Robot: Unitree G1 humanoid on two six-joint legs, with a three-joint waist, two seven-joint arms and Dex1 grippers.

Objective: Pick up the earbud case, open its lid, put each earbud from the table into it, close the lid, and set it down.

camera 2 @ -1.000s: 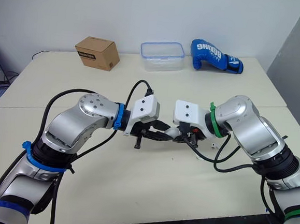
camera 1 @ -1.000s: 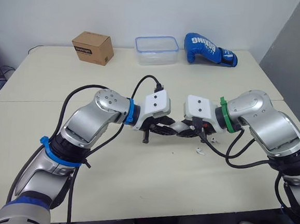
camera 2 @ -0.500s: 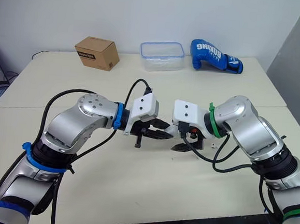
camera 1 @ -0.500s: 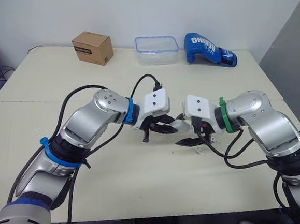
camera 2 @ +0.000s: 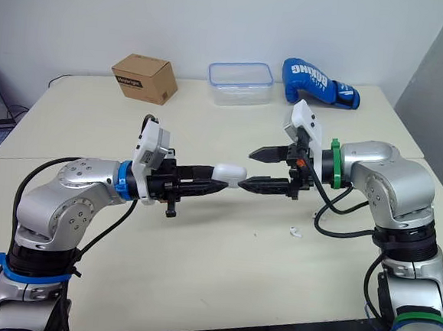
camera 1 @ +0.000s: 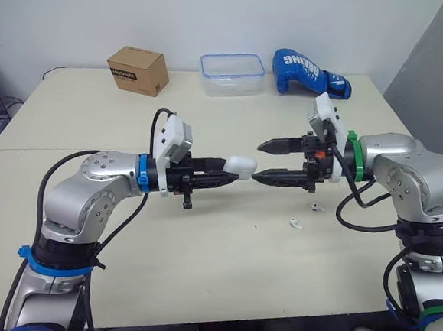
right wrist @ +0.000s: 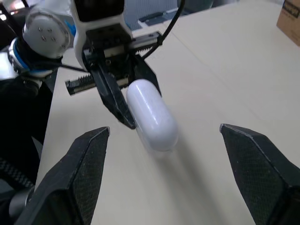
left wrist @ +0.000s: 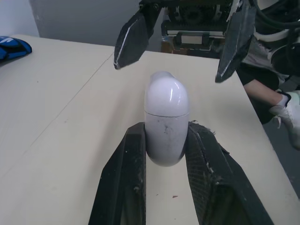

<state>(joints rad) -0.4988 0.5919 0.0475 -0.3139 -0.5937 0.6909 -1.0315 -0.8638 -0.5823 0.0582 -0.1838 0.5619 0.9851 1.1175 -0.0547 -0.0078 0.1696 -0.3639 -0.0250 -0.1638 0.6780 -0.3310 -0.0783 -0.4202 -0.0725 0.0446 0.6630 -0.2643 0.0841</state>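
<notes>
Two arms, frame centre: I grip earbud case base in left end effector, lid free for wide-spread right end effector.

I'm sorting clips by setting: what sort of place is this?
Probably a robotics lab or test room: plain tables against a bare wall, with unrelated props at the back, a cardboard box, a clear container and a boxing glove.

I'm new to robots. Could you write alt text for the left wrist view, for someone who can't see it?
The left tool grips a closed white earbud case between its two black fingers. Facing it, the right tool is open, with its fingers spread wide just beyond the case's lid end, over a beige table.
</notes>
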